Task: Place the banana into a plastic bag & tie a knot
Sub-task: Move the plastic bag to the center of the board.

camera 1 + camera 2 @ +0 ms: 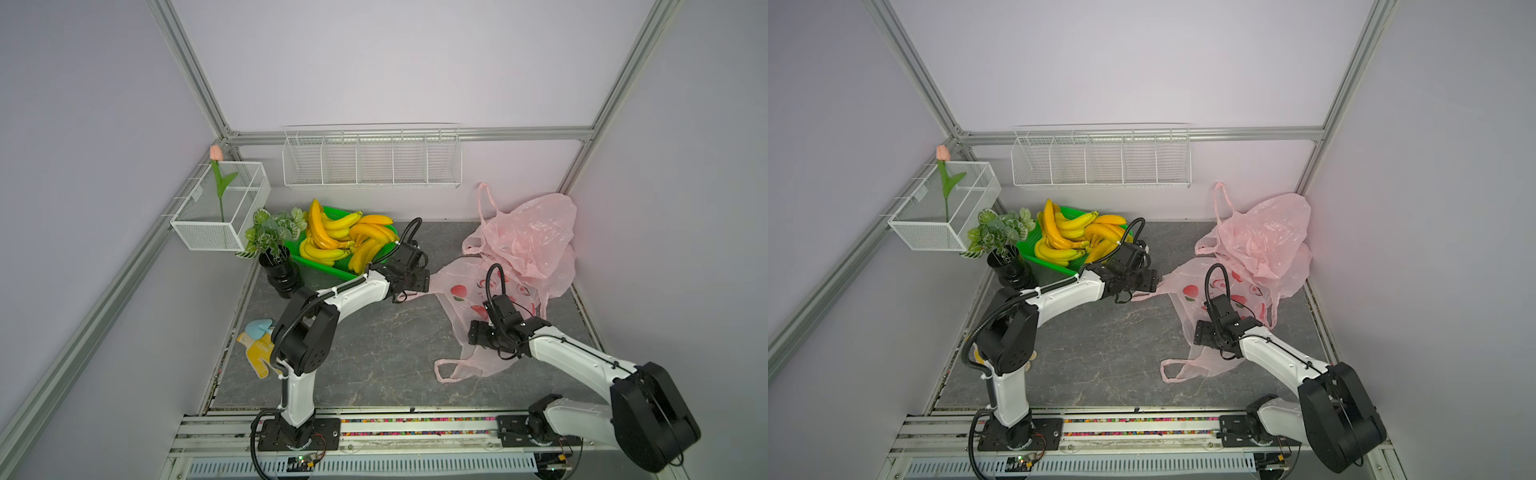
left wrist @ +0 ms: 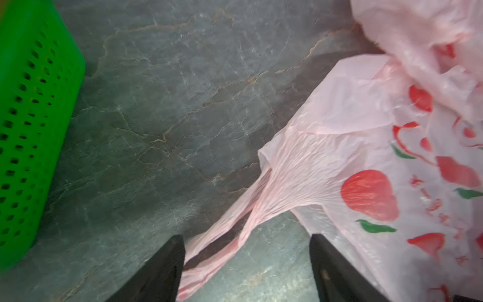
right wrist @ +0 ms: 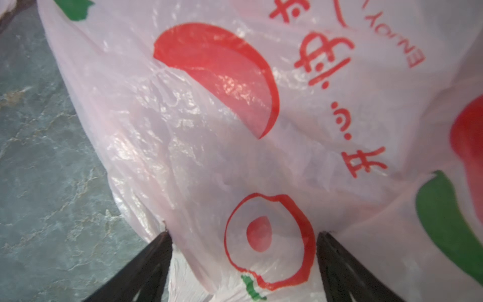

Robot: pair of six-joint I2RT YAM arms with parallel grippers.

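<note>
Left wrist view shows you what both top views hide: left gripper [image 2: 245, 236] apart, astride the bag handle [image 2: 261, 198]. Right gripper [image 3: 244, 232] apart too, against the plastic bag [image 3: 183, 130].

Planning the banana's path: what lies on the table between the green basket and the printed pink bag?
Only bare tabletop between green basket and printed bag, plain in the left wrist view; the bag's handle trails in.
</note>
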